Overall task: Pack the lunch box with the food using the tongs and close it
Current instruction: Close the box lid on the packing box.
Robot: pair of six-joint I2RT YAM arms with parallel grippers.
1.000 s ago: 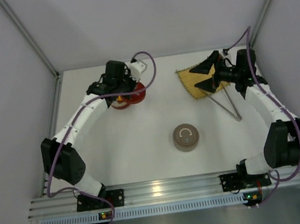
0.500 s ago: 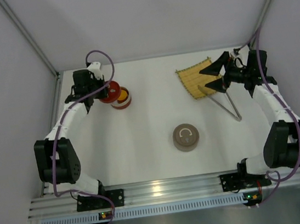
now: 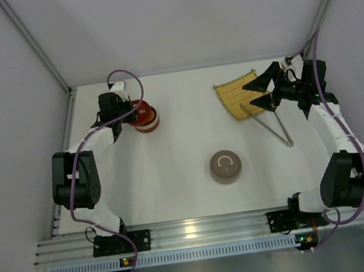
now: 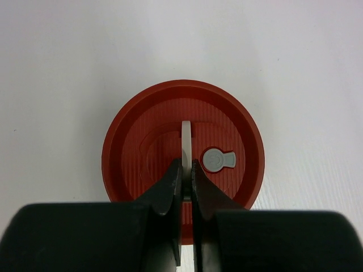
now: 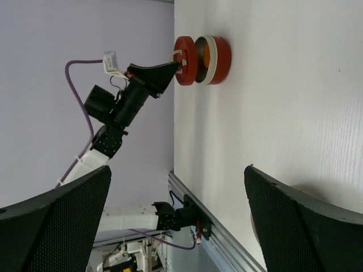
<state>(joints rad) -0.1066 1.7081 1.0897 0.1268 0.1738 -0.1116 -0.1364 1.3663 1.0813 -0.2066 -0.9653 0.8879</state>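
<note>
The lunch box [image 3: 152, 122] is a red round tin with a cream rim at the back left. My left gripper [image 3: 124, 111] is shut on the white loop handle of its red lid [image 3: 140, 112] and holds the lid over the tin. In the left wrist view the jaws [image 4: 186, 165] pinch that handle on the lid [image 4: 142, 147]. The right wrist view shows the lid [image 5: 186, 59] just above the tin [image 5: 220, 59], with orange food [image 5: 205, 55] in the gap. The tongs [image 3: 276, 123] lie on the table at the right. My right gripper [image 3: 247, 96] hovers open and empty beyond them.
A yellow bamboo mat [image 3: 233, 92] lies at the back right under the right gripper. A round brown tin [image 3: 226, 166] with a white ring on top stands in the middle. White walls close in the back and both sides.
The left gripper swung left with the red lid, baring the tin, then came back right so the lid now covers it. The right gripper drew back a little to the right.
</note>
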